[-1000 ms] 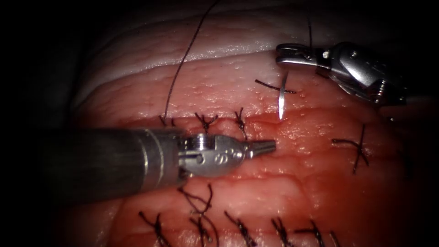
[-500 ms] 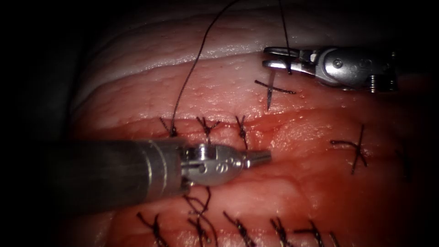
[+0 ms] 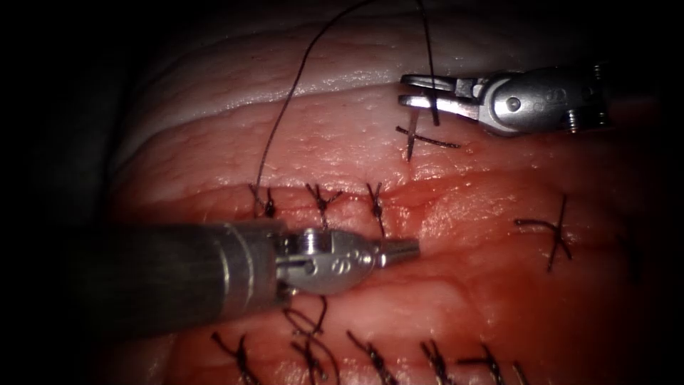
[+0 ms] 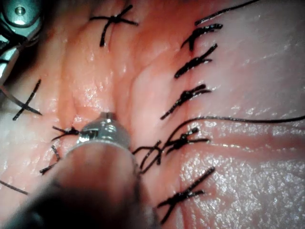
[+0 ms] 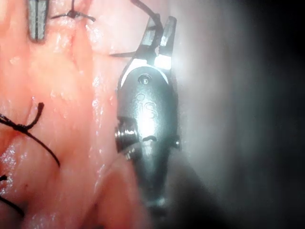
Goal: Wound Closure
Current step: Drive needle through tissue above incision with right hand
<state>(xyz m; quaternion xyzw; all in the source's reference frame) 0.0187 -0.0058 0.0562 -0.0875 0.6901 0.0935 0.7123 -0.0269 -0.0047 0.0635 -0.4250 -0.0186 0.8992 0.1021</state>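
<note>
The tissue has a cut running across it, closed at its left part by three dark stitches. My right tool hovers above the cut's open stretch, jaws shut on the curved needle near its upper end. The needle hangs tip-down over an old cross stitch, outside the tissue as far as I can tell. Thread rises from the leftmost stitch and arcs over to the right tool. My left tool lies just below the cut, jaws shut on nothing, also seen up close.
A row of older stitches runs along the near edge, and a cross stitch sits to the right. Red fluid wets the tissue around the cut. The pale fat rim borders the far side.
The right tool has moved left with the needle and turned its wrist; the needle swung left toward the cross stitch. The thread followed. The left tool barely shifted.
</note>
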